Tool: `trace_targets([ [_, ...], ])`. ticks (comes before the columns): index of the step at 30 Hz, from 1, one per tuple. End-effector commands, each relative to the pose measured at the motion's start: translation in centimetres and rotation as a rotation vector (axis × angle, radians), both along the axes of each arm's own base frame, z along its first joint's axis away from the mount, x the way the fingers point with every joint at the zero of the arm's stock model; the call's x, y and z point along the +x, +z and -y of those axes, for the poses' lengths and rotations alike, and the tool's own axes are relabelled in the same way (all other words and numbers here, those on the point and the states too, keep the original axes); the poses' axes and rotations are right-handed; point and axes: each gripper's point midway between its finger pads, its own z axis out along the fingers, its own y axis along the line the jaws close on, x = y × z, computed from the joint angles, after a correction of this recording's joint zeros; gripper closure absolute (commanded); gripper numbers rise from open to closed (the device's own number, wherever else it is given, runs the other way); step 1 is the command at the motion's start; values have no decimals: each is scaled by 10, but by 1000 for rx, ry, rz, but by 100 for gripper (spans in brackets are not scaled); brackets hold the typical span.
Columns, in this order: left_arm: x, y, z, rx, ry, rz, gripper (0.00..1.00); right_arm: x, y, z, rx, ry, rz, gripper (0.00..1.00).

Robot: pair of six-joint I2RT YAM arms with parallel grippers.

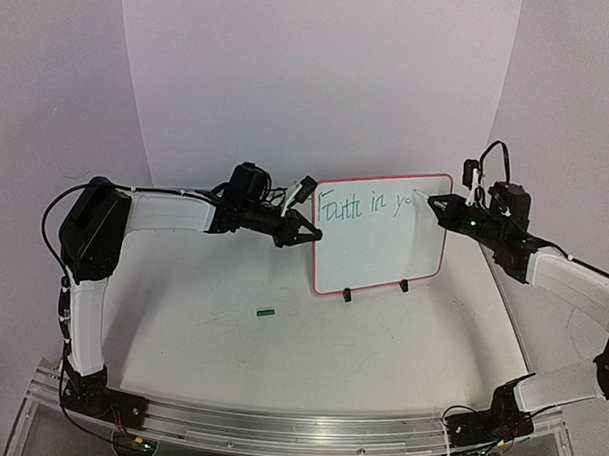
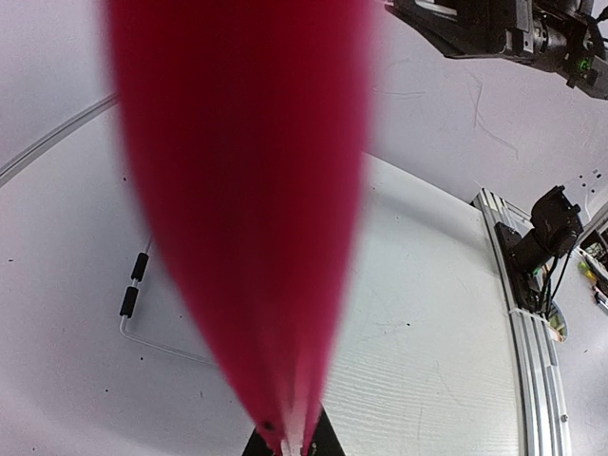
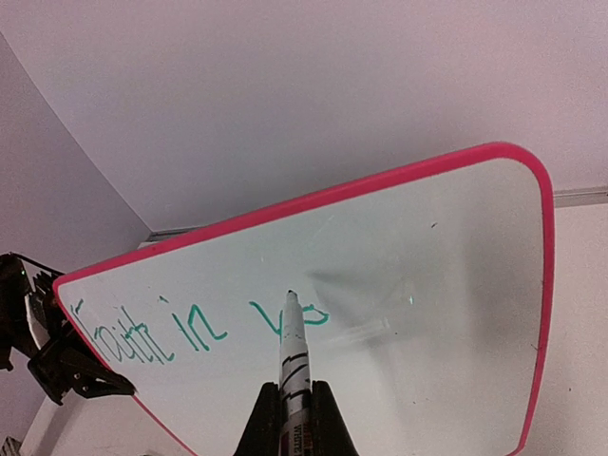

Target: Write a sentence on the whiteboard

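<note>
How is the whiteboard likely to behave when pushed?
The whiteboard probably tips easily: it stands upright on two small feet. It looks flat, so likely stiff. The left gripper on its rim should steady it against the marker.

Whiteboard point(image 1: 379, 256) white, red-pink rim, black feet point(image 1: 348, 296). Lettering point(image 1: 360, 204) green, thin. Marker point(image 3: 294, 351) white, black print, dark tip. Small green piece point(image 1: 267, 311) left of centre on white tabletop point(image 1: 280, 367).
</note>
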Motion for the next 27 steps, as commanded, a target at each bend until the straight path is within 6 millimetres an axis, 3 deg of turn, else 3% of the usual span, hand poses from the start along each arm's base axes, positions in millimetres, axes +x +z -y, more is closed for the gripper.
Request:
trace_targets([
  [1,-41,-71,-5,189,-51,-215,100,3,11,10,-22,-44,36,100],
  [19,-41,-71,-4,189,-52,-212,100,21,7,6,-40,-37,27,100],
  [27,-41,-71,-4,190,-53,-210,100,18,-10,8,-45,-44,-10,100],
])
